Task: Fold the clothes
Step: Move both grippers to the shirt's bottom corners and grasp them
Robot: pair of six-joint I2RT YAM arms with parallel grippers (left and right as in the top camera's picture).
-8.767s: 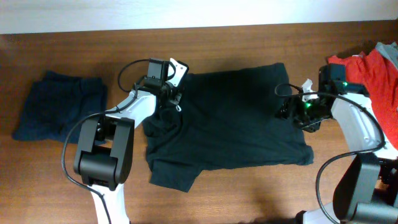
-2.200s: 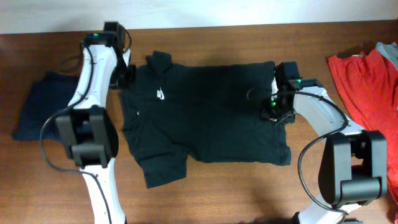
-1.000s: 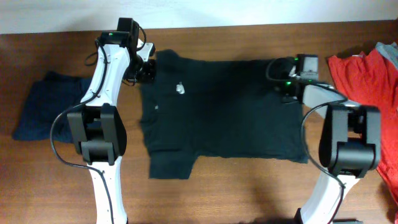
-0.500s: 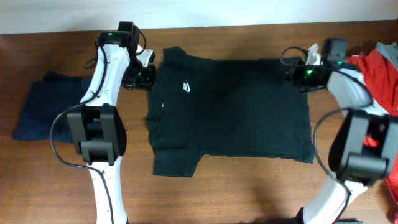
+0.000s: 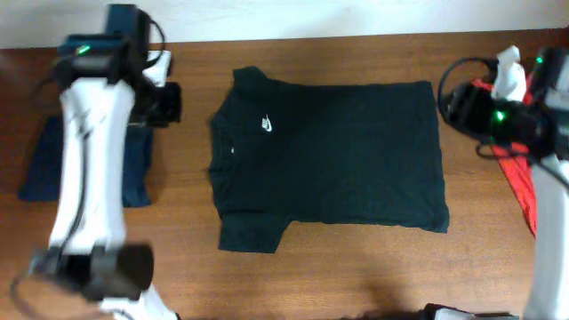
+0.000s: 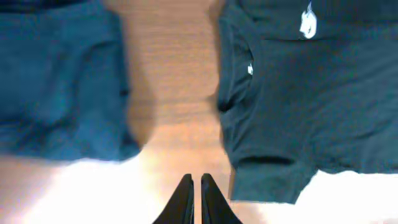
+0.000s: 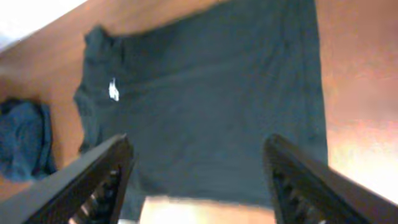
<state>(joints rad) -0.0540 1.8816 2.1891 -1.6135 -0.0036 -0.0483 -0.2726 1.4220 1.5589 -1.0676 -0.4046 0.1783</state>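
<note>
I have the black short-sleeved fabric T-shirt (image 5: 329,156) spread flat on the brown wooden counter (image 5: 356,276), about midway between the left and right edges and closer to the far edge than the near one. Its collar points toward the left edge and its hem toward the right. One sleeve reaches toward the far edge, the other toward the near edge. The small white chest logo (image 5: 267,124) faces up.

A crumpled navy fabric garment (image 5: 49,169) lies by the left edge, apart from the shirt with bare wood between them. A red fabric garment (image 5: 520,182) sits at the right edge.

My left pincer (image 6: 196,177) has its fingers pressed together with nothing between them. It hangs over the bare strip between the navy garment and the shirt's collar. My right pincer (image 7: 196,142) stands wide apart and empty, up above the shirt's hem end.
</note>
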